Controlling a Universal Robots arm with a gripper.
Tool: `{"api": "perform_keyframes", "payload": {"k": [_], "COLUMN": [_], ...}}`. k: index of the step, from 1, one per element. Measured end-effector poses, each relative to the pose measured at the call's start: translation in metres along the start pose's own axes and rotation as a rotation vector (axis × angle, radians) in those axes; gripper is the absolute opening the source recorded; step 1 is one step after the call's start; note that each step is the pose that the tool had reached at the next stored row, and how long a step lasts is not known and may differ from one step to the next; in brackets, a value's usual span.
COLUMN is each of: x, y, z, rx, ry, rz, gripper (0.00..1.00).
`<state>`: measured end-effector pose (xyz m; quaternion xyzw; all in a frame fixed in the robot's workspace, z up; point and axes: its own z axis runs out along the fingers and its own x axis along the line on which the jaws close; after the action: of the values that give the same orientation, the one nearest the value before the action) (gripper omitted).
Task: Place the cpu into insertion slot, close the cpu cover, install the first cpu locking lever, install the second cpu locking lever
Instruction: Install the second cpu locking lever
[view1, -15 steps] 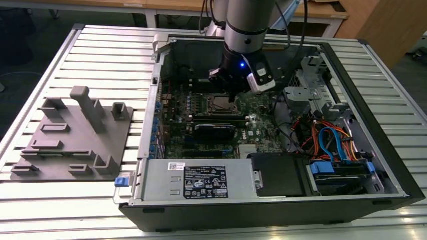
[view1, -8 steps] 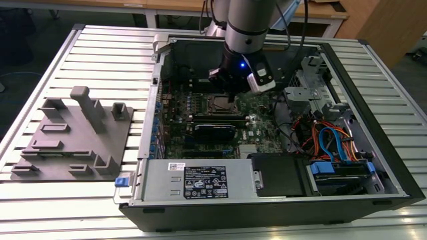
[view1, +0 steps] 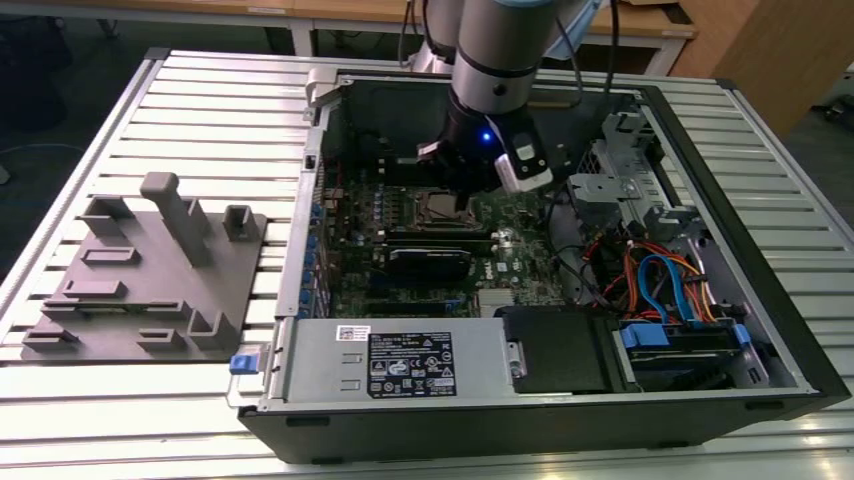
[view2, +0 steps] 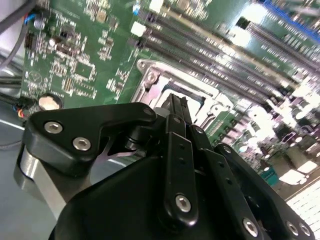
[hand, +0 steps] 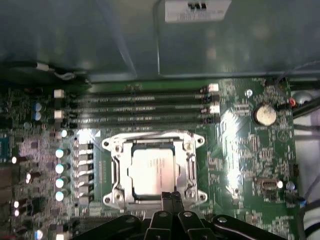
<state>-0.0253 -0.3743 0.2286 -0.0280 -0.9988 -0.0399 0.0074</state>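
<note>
You see the cpu (hand: 152, 171) seated in the insertion slot (hand: 118, 172), cpu cover (hand: 187, 150) closed around it, gripper (hand: 171, 196) fingers pressed together, holding nothing, at the slot's edge.

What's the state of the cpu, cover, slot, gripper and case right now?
cpu: seated flat in the insertion slot, silver top facing up.
cpu cover: folded down around the cpu, which shows through its cut-out.
insertion slot: occupied by the cpu.
gripper: shut, fingertips together at the edge of the cpu cover, holding nothing.
computer case: lying on its side, side panel off, motherboard exposed.
</note>
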Motion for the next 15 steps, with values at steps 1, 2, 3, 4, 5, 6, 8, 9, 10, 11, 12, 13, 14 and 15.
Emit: {"api": "perform_keyframes", "payload": {"k": [1, 2, 3, 4, 5, 6, 8, 9, 10, 11, 12, 13, 14, 15], "x": [-0.0001, -0.0003, -0.0004, -0.0005, -0.0005, -0.0005, -0.0005, -0.0005, -0.0004, -0.0002, -0.0002, -0.0003, -0.0003, -0.0004], "y": [-0.0028, -0.0053, -0.0072, -0.0085, -0.0088, -0.0088, -0.0092, -0.0097, -0.0104, -0.0107, -0.0113, -0.0122, -0.0127, -0.0127], "z": [-0.0002, -0.0005, -0.0007, -0.0007, -0.0007, -0.0007, -0.0008, -0.0008, -0.0008, -0.0003, 0.0000, 0.0001, 0.0004, 0.0008], "rx": [-0.0001, -0.0001, -0.0002, -0.0012, -0.0023, -0.0019, -0.0014, -0.0012, -0.0006, 0.0002, 0.0008, 0.0011, 0.0012, 0.0018], "ry": [0.0010, 0.0024, 0.0049, 0.0083, 0.0125, 0.0182, 0.0260, 0.0280, 0.0302, 0.0320, 0.0339, 0.0364, 0.0397, 0.0446], "rz": [0.000, 0.000, 0.000, 0.001, 0.001, 0.001, 0.002, 0.001, 0.001, 0.002, 0.002, 0.001, -0.001, -0.007], "gripper": [0.10, 0.10, 0.10, 0.10, 0.10, 0.10, 0.10, 0.10, 0.10, 0.10, 0.10, 0.10, 0.10, 0.10]}}
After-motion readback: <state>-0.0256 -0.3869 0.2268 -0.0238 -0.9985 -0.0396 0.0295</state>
